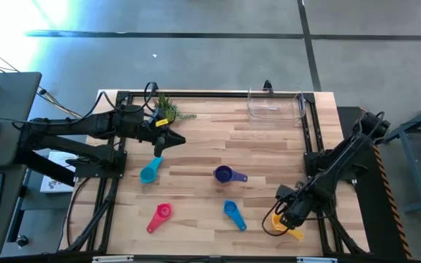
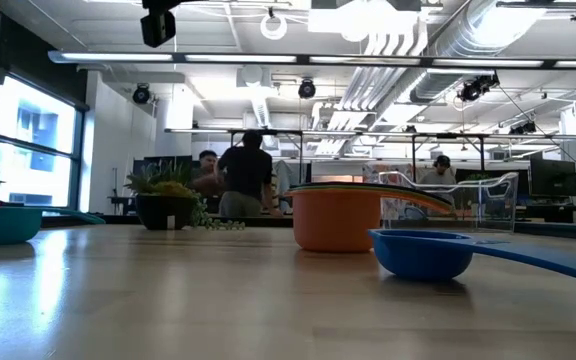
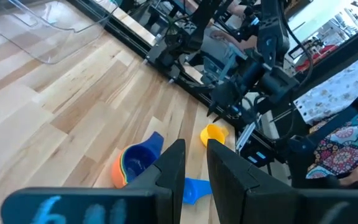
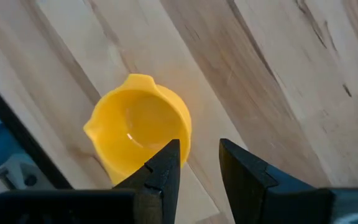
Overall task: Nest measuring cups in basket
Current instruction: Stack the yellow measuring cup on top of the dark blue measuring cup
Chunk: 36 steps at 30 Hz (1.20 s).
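Yellow measuring cup [image 4: 138, 127] sits at the tabletop's [image 1: 218, 146] five o'clock corner; the right hand [image 4: 199, 163] hovers open above (basket [image 1: 275, 107] at one o'clock). Best straddle the rim squarely before closing.

Grey concrete floor [image 1: 196, 58] surrounds the wooden table [image 1: 269, 146]. Beyond it, tall windows [image 2: 28, 140], ceiling ducts [image 2: 418, 30], strip lights [image 2: 298, 58], and what look like three people [image 2: 245, 175].

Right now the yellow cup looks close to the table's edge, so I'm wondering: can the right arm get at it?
Probably yes. The right gripper hovers right over the yellow cup, fingers slightly apart, with nothing between them.
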Motion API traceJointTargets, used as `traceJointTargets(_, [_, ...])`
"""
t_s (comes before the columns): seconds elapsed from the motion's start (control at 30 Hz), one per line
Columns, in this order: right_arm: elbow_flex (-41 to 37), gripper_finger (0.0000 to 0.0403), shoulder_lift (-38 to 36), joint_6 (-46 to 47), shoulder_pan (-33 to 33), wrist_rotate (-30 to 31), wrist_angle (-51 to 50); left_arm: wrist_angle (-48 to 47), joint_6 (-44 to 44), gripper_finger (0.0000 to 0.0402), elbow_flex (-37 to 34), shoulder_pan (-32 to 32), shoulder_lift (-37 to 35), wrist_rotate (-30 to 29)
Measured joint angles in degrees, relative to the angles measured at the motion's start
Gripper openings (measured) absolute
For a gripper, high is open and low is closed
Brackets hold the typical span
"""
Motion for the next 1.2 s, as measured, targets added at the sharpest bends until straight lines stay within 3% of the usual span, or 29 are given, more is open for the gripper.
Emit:
traceJointTargets(0.67, [0.02,0.01,8.32,-1.51,0.0,-2.19,4.01,-0.22,0.02,0.0058,0.0,0.02,0.0,-0.04])
traceJointTargets(0.77, [0.02,0.008,8.67,-1.51,0.0,-2.19,4.03,-0.28,0.02,0.0058,0.0,0.02,0.0,-0.04])
traceJointTargets(0.93, [0.13,0.001,8.67,-1.5,-0.32,-2.43,4.07,-0.57,0.02,0.0058,0.0,0.02,0.0,-0.04])
traceJointTargets(1.2, [0.39,0.0005,8.65,-3.29,-2.72,-4.93,3.93,-2.02,0.02,0.0058,0.0,0.02,-0.02,-0.04])
